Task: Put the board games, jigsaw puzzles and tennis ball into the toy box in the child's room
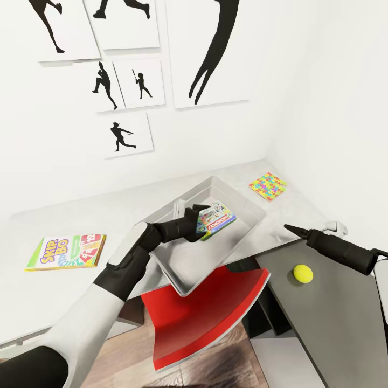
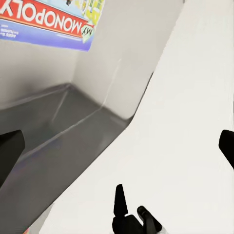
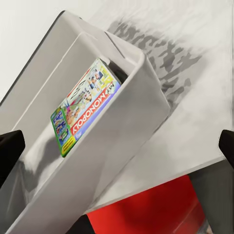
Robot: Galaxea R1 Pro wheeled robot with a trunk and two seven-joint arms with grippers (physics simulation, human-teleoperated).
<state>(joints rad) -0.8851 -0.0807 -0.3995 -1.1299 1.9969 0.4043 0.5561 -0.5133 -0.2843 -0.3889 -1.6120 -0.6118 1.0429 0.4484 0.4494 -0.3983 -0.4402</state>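
The pale grey toy box (image 1: 249, 205) stands on the light grey table (image 1: 59, 218) with the "MY MONOPOLY" board game (image 1: 217, 217) leaning inside it. My left gripper (image 1: 197, 223) hovers over the box beside that game, open and empty (image 2: 118, 148); the game (image 2: 48, 22) lies ahead of its fingers. My right gripper (image 1: 293, 230) is open to the right of the box, facing its outer wall (image 3: 131, 126) and the game (image 3: 85, 109). A Skip-Bo board game (image 1: 67, 251) lies at the table's left. One jigsaw puzzle (image 1: 268, 186) lies behind the box. The tennis ball (image 1: 303, 273) rests on the dark wing (image 1: 334, 328).
A red chair (image 1: 207, 315) sits under the table's front edge, below the toy box. White walls with black sports-silhouette pictures (image 1: 215, 48) close the back and right. Wood-plank floor (image 1: 129, 350) shows beside the chair.
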